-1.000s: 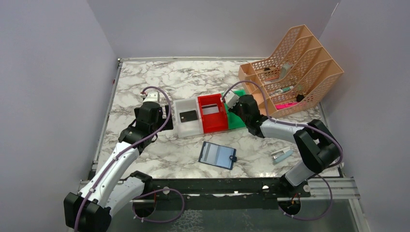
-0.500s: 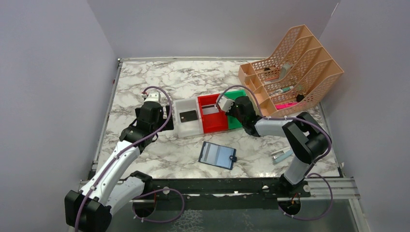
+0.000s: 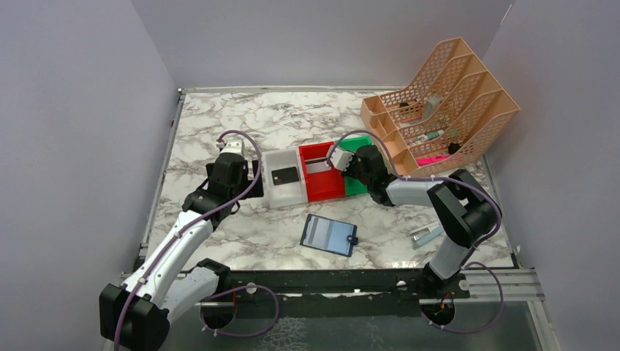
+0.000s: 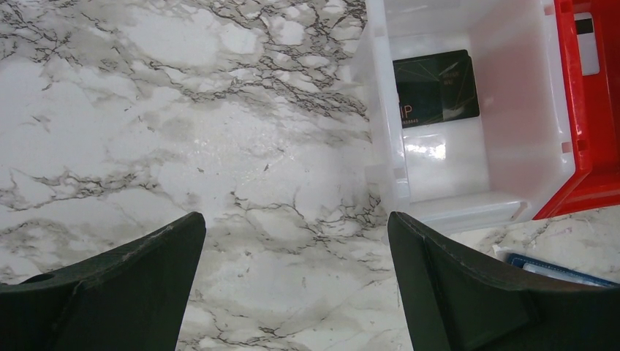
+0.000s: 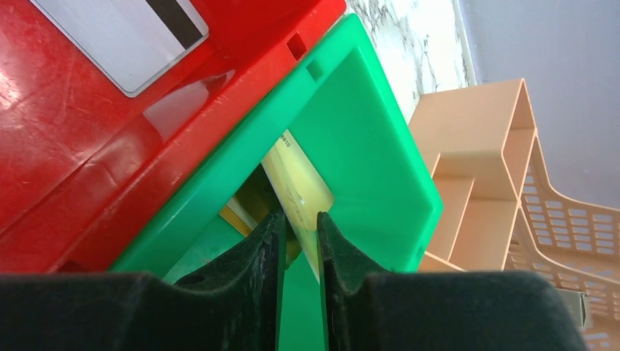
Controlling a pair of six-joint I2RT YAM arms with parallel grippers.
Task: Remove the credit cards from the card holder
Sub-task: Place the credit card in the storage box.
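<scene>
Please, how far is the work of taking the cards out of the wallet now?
Done: a black plastic card lies in the white plastic bin, a whitish striped card in the red bin. In hand: the right gripper has a gold card between its narrowly parted jaws inside the green bin. Remaining: whether the open navy folding card holder holds more is too small to tell.

And the right arm [image 3: 431, 191] tucks in! Its elbow has swung left toward the bins, and the right end effector [image 5: 300, 245] has slid left and nearer over the green bin [image 5: 373, 146], up against the red bin [image 5: 88, 146].
</scene>
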